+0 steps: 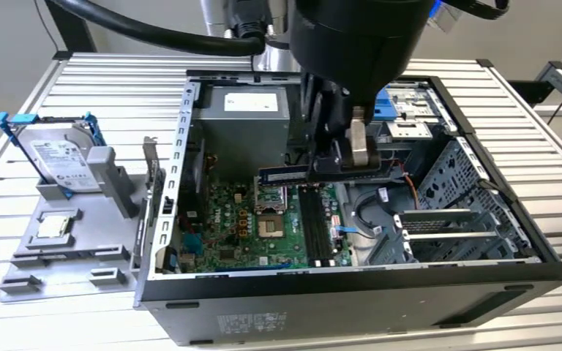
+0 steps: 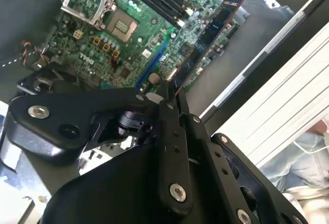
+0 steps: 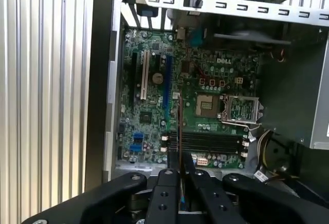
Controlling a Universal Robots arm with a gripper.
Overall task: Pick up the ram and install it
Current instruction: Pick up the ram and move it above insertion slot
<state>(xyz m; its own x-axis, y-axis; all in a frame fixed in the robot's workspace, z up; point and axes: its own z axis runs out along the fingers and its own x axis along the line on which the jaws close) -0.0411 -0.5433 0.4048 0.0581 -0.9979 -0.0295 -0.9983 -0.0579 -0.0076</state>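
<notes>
One stick is sitting clamped in your jaws: they are pinching the ram (image 1: 281, 175) near its middle, so the board is jutting straight out from them toward the exterior view's left and right, its long axis running about level. It is hanging inside the open case (image 1: 359, 281), above the motherboard (image 1: 232, 219) and not yet seated. Just below it the dark memory slots (image 1: 310, 219) are running crosswise to the stick, so its long axis is not lining up with them. The case is standing on the slatted tabletop (image 1: 85, 80)
</notes>
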